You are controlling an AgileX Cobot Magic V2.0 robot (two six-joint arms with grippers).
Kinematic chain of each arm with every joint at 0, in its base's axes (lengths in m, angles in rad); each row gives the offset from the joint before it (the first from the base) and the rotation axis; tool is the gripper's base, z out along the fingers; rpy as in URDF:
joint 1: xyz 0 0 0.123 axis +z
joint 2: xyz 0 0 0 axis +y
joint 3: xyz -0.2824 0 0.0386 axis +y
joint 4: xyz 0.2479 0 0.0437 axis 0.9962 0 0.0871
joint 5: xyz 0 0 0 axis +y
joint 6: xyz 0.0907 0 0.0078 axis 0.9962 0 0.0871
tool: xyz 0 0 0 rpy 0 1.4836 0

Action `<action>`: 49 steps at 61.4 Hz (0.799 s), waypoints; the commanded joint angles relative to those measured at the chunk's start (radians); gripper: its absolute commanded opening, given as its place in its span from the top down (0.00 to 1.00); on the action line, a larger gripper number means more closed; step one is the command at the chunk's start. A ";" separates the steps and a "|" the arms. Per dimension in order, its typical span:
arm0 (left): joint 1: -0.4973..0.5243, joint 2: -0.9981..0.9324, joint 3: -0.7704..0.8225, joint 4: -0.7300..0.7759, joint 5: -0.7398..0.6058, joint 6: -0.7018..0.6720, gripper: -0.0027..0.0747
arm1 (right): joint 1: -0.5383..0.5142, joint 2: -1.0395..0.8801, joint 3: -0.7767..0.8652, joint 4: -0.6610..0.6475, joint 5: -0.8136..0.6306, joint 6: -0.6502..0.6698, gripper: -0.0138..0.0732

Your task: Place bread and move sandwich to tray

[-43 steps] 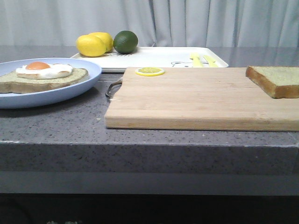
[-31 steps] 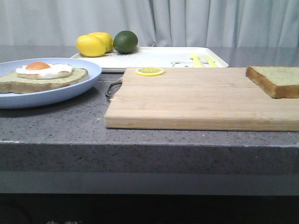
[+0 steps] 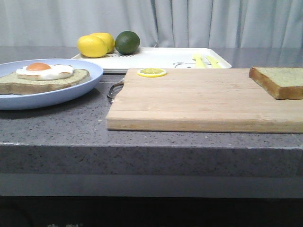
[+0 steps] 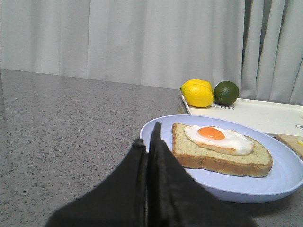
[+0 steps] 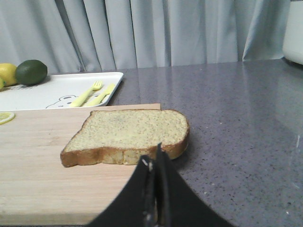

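Note:
The bread (image 3: 279, 81) lies on the right end of the wooden cutting board (image 3: 199, 101); it also shows in the right wrist view (image 5: 128, 135). My right gripper (image 5: 154, 158) is shut and empty, just short of the bread's near crust. The sandwich, one slice with a fried egg (image 3: 45, 75), sits on the pale blue plate (image 3: 71, 92) at the left, also in the left wrist view (image 4: 220, 149). My left gripper (image 4: 147, 139) is shut and empty beside the plate's rim (image 4: 156, 125). The white tray (image 3: 156, 59) stands at the back. Neither gripper shows in the front view.
Two lemons (image 3: 94, 45) and a lime (image 3: 127, 42) sit on the tray's left end; yellow cutlery (image 3: 204, 60) lies on its right end. A lemon slice (image 3: 151, 72) lies on the board's far edge. A metal handle (image 3: 113, 90) sticks out of the board's left side.

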State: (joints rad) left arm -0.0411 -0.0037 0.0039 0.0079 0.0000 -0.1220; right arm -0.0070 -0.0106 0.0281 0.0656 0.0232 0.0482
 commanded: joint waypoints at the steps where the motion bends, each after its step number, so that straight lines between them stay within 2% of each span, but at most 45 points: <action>1: 0.003 -0.023 0.002 -0.008 -0.081 -0.005 0.99 | -0.007 -0.017 -0.004 -0.009 -0.095 -0.005 0.92; 14: 0.003 -0.023 -0.007 -0.008 -0.125 -0.005 0.99 | -0.007 -0.017 -0.020 -0.008 -0.072 -0.005 0.92; 22: -0.001 -0.019 -0.105 -0.008 -0.087 -0.005 0.99 | -0.007 -0.017 -0.109 -0.008 0.014 -0.005 0.92; 36: -0.001 0.049 -0.433 -0.008 0.150 -0.005 0.99 | -0.007 0.029 -0.412 -0.008 0.233 -0.005 0.92; 49: -0.001 0.232 -0.709 -0.008 0.424 -0.005 0.99 | -0.007 0.231 -0.691 -0.008 0.480 -0.005 0.92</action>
State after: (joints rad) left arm -0.0411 0.1431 -0.6087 0.0065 0.3956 -0.1220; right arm -0.0070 0.1312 -0.5686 0.0656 0.4703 0.0482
